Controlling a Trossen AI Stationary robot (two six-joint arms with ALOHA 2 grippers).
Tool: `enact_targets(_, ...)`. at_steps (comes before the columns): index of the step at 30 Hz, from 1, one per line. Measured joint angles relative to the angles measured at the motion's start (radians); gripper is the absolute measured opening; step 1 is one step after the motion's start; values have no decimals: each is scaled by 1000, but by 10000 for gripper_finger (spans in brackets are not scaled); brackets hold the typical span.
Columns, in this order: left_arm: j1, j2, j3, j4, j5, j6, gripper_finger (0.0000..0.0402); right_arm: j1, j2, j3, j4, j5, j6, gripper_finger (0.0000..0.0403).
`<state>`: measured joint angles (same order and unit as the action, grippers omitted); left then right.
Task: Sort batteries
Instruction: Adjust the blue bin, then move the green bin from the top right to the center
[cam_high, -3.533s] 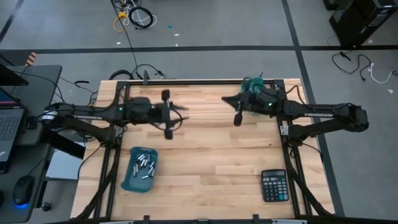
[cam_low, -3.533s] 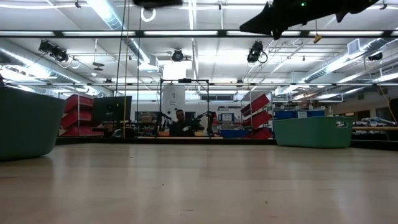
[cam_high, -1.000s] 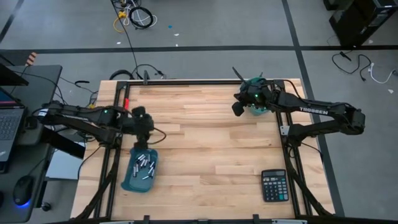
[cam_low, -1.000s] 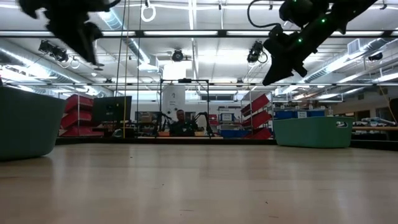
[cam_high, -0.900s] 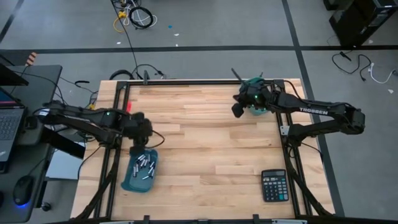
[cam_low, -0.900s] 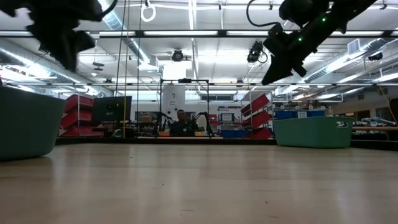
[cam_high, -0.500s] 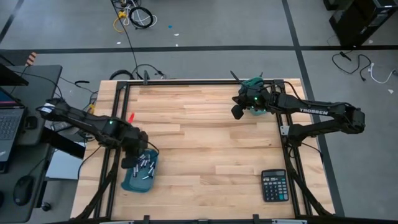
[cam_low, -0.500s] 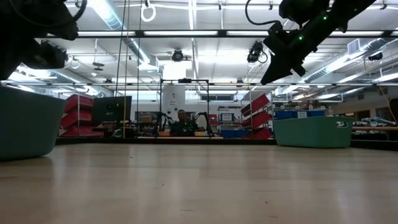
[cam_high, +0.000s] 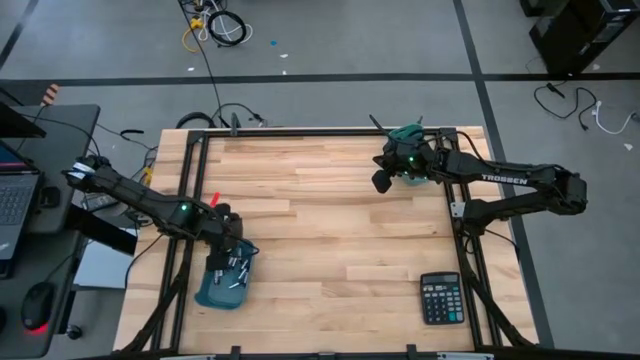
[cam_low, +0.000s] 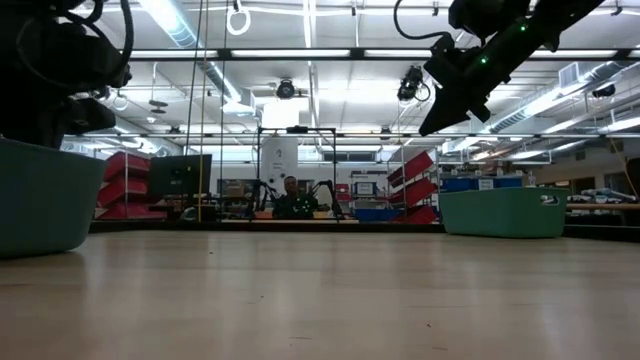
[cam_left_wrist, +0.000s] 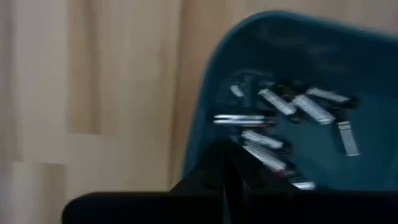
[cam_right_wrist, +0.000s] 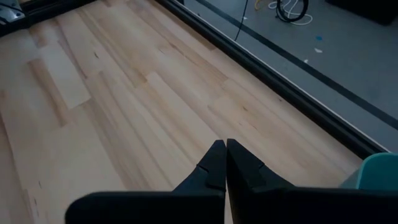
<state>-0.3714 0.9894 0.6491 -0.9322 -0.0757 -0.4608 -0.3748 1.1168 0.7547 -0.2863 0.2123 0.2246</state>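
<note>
Moved: your left hand (cam_high: 229, 258) has swung from mid-bench down into the teal bin (cam_high: 207, 293) at the front left, fingers now pressed together.
Batteries (cam_left_wrist: 280, 109): loose heap in that bin; whether one is pinched, you cannot tell.
Handling: likely small, hard, smooth, prone to roll; take one across its middle.
Right hand (cam_high: 379, 181): pressed together, empty, hovering beside the second bin (cam_low: 505, 213).

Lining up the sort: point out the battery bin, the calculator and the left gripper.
Battery bin (cam_high: 203, 294), high view, bare floor by its lower rim.
Calculator (cam_high: 440, 298), high view, keypad middle.
Left gripper (cam_left_wrist: 227, 163), left wrist view, between shut fingertips.
</note>
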Motion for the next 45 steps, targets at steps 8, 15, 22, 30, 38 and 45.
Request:
enact_targets(8, 4, 0, -1, 1, -175, 63, 0, 0, 0, 0, 0, 1, -3, 0)
enact_targets(15, 45, 0, -1, -18, -299, 64, 0, 0, 0, -1, 0, 2, -3, 0)
enact_targets(22, 85, 0, -1, -61, -349, 13, 0, 0, 0, -1, 0, 3, -18, 1)
enact_targets(30, 124, 0, 42, -167, -433, -32, 0, 0, 0, -1, 0, 3, -18, 1)
enact_targets(38, 93, -1, 224, -120, -89, 112, 0, 0, 0, -1, 0, 3, -18, 0)
enact_targets(45, -9, 3, 298, 8, 350, -106, 0, -1, 0, -1, 9, 3, -18, 0)
